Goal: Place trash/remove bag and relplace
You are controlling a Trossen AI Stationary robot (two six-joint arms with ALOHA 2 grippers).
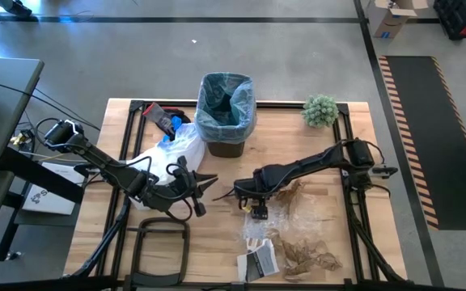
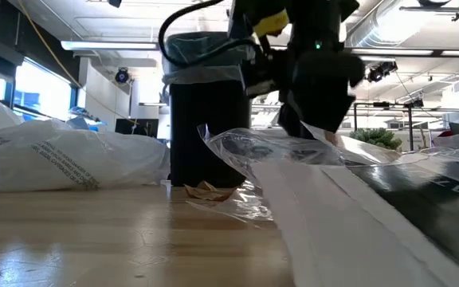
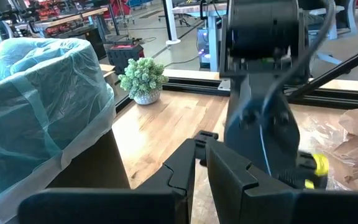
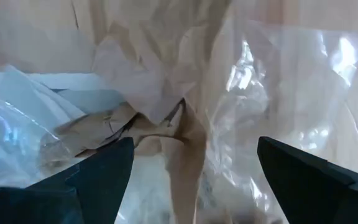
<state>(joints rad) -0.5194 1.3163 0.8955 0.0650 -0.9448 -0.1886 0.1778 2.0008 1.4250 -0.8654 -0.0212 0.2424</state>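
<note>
Hovering right gripper, jaws wide, over trash; left gripper pinched shut, empty; nothing binned; bag sitting in bin, swap pending.

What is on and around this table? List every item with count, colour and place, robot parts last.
bin: one, dark, table's far middle.
bag: one, light blue, translucent, lining the bin.
white plastic bag: one, whitish translucent, left of the bin, near the left arm.
plant: one, green, far right corner of the table.
brown paper scraps: several, crumpled, near right part of the table.
clear wrappers: a few, see-through, under and beside the right gripper.
packet: one, black and white, near edge.
left gripper: shut, empty, at table's middle, left of the right gripper.
right gripper: open, just above the paper and wrappers.
</note>
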